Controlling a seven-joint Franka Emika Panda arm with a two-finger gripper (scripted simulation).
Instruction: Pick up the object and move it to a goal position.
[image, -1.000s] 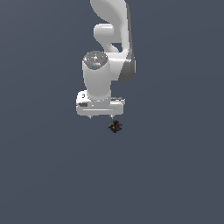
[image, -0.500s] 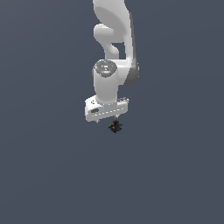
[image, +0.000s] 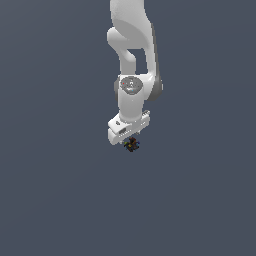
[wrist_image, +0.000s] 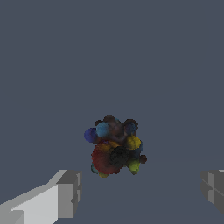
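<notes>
A flat, plain grey surface (image: 55, 200) is filling everything around the arm. The gripper (wrist_image: 140, 186) is hanging wide open over the object (wrist_image: 114, 146), gripping nothing.

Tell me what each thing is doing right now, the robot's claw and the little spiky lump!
gripper: open, fingers wide apart, nothing held.
spiky lump: loose on the grey floor, lying between the two fingers, touched by neither.
arm: reaching down, gripper right over the lump.

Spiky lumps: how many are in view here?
1. The spiky lump sits just below the gripper in the exterior view; the wrist view shows it between the open fingers, untouched. None seems hidden.
</notes>
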